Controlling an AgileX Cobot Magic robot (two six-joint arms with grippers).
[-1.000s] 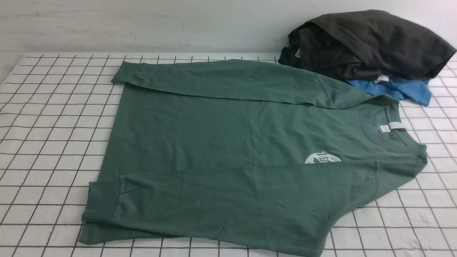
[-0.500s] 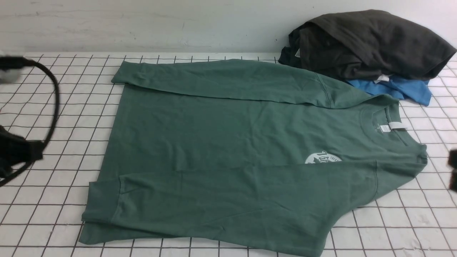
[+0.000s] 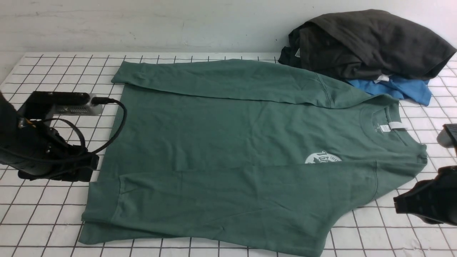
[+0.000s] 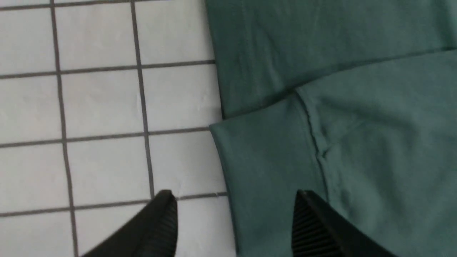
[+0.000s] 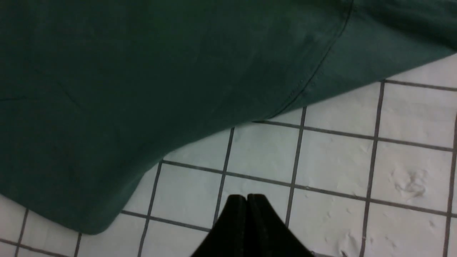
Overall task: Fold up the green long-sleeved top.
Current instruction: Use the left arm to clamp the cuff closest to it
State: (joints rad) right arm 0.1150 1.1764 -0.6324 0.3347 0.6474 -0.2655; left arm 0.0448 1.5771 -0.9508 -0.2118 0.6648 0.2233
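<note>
The green long-sleeved top (image 3: 232, 142) lies flat on the gridded table, neck to the right, both sleeves folded across the body. Its white logo (image 3: 322, 157) is half covered by the near sleeve, and the white neck label (image 3: 395, 125) shows. My left gripper (image 3: 84, 169) is open at the top's left edge, above the near sleeve's ribbed cuff (image 4: 264, 160); in the left wrist view (image 4: 234, 208) one finger is over the cuff, the other over the table. My right gripper (image 3: 398, 206) is shut and empty over bare table (image 5: 246, 197), just off the near right shoulder (image 5: 178, 71).
A dark grey-black garment (image 3: 367, 43) is piled on a blue garment (image 3: 400, 89) at the back right corner, touching the top's far shoulder. A white wall runs behind the white gridded table (image 3: 53, 214).
Both arms have come into view: the left moved in from the left edge to the near cuff, the right from the right edge toward the near shoulder. The top has not moved.
</note>
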